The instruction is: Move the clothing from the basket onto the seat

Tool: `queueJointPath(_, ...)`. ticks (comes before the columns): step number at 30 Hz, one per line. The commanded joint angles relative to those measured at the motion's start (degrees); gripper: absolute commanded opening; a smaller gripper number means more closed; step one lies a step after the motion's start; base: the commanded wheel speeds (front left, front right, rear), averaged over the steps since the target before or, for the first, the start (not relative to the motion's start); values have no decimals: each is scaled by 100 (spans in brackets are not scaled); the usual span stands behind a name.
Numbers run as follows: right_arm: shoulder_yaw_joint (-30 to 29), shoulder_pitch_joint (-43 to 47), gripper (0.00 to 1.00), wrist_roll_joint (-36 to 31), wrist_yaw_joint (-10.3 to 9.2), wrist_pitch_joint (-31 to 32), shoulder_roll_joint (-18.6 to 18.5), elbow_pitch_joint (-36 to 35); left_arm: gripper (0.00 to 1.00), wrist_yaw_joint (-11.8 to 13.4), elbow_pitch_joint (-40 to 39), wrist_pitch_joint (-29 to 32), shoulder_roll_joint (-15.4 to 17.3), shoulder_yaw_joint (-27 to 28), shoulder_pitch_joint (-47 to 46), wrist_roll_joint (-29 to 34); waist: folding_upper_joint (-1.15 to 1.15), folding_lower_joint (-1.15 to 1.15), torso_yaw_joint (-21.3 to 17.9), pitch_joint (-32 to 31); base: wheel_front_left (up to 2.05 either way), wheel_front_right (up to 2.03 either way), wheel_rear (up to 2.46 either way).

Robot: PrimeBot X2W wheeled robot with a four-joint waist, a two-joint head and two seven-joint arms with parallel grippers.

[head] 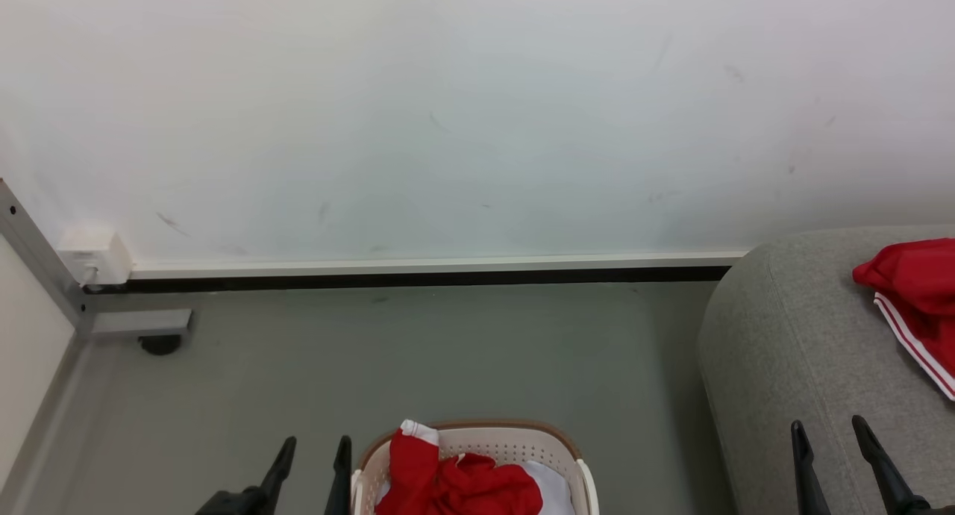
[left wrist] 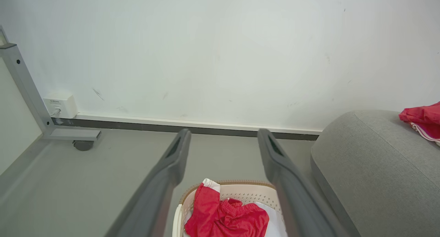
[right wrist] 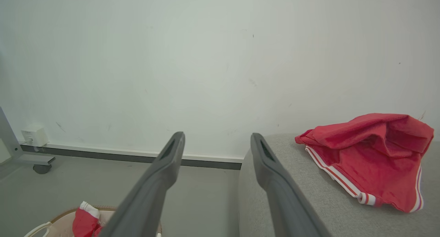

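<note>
While both dark two-fingered hands hang empty with fingers spread apart, the left hand (head: pixel 315 444) at the lower left of the frame and the right hand (head: pixel 828 425) at the lower right, a crumpled bright red garment with a white cuff (head: pixel 455 485) lies in the oval cream-white perforated plastic basket (head: pixel 515 448) at bottom centre. Another red garment with white stripes (head: pixel 914 291) rests on the large grey woven-fabric sofa (head: pixel 791 336) at the right edge.
</note>
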Motion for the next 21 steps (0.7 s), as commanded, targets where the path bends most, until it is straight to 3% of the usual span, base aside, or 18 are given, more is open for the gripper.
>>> queueJointPath(1, 9, 35, 100, -18, -12, 3, -1, 50, 100, -52, 4, -3, -36, 60, 73, 100, 0, 1, -8, -28, 0, 0, 0)
queueJointPath(21, 328, -310, 100, 24, -12, 3, -59, 133, 100, -505, 291, -3, -333, 215, -258, 594, 0, 1, -353, 259, 0, 0, 0)
